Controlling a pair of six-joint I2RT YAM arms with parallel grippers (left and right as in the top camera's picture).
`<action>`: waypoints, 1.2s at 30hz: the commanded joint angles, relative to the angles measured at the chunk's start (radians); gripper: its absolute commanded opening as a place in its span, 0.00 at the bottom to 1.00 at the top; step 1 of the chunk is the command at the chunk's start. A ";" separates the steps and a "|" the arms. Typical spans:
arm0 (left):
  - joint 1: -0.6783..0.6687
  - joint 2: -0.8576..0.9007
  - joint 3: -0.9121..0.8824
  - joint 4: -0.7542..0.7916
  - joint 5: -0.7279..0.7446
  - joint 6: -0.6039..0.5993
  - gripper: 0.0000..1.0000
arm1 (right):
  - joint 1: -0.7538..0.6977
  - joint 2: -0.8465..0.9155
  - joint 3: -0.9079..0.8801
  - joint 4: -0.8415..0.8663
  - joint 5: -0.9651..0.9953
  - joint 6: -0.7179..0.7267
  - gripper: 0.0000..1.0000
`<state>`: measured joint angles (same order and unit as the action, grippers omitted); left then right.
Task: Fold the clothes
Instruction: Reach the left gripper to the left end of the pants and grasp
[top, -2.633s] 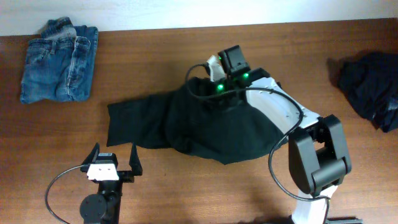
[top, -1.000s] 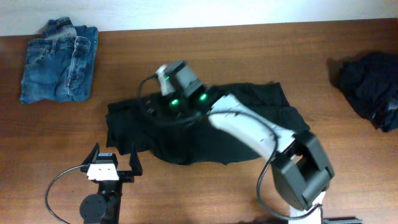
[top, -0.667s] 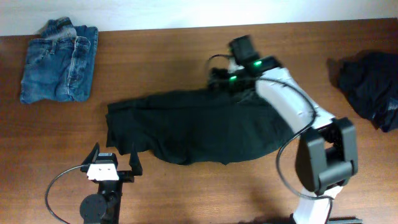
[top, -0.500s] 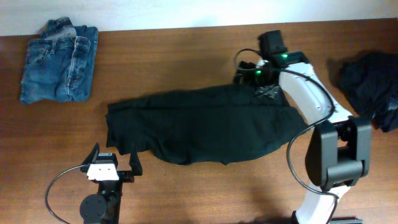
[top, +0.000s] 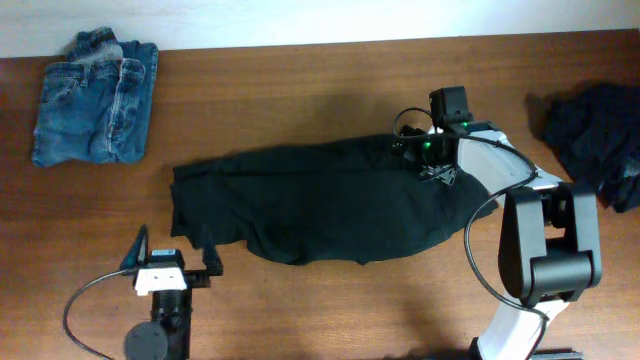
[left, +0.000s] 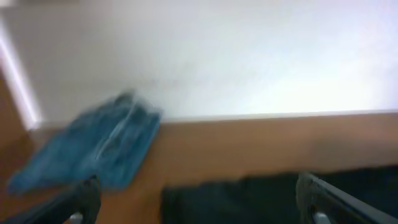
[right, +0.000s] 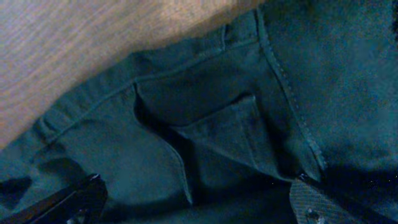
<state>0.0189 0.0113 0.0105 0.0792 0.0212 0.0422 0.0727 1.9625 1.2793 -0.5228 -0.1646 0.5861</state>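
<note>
While folded jeans (top: 95, 98) lie far ahead-left of it, the left gripper (top: 172, 256) hangs released, fingers wide, just short of the black trousers (top: 320, 205). The right gripper (top: 428, 165), likewise unclenched, hovers over their pocketed end, a dark heap (top: 595, 135) well to its right.

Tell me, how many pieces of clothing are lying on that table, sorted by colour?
Blue (folded blue jeans, far left corner): 1
Black (black garment spread out in the middle): 1
Dark navy (dark crumpled heap at the right edge, counted as one; it may hide more): 1
Total: 3
</note>
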 joint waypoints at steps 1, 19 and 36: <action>0.003 -0.005 0.010 0.081 0.323 0.011 0.99 | -0.001 -0.023 -0.019 0.008 0.011 0.010 0.99; 0.004 0.815 0.747 -0.570 0.241 0.220 0.99 | 0.000 -0.023 -0.019 0.004 -0.038 0.024 0.99; 0.196 1.454 0.902 -0.750 0.428 0.140 0.99 | 0.000 -0.023 -0.019 0.023 -0.037 0.024 0.99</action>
<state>0.1883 1.4300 0.9009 -0.6662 0.4160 0.1898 0.0727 1.9568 1.2713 -0.5102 -0.1890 0.6022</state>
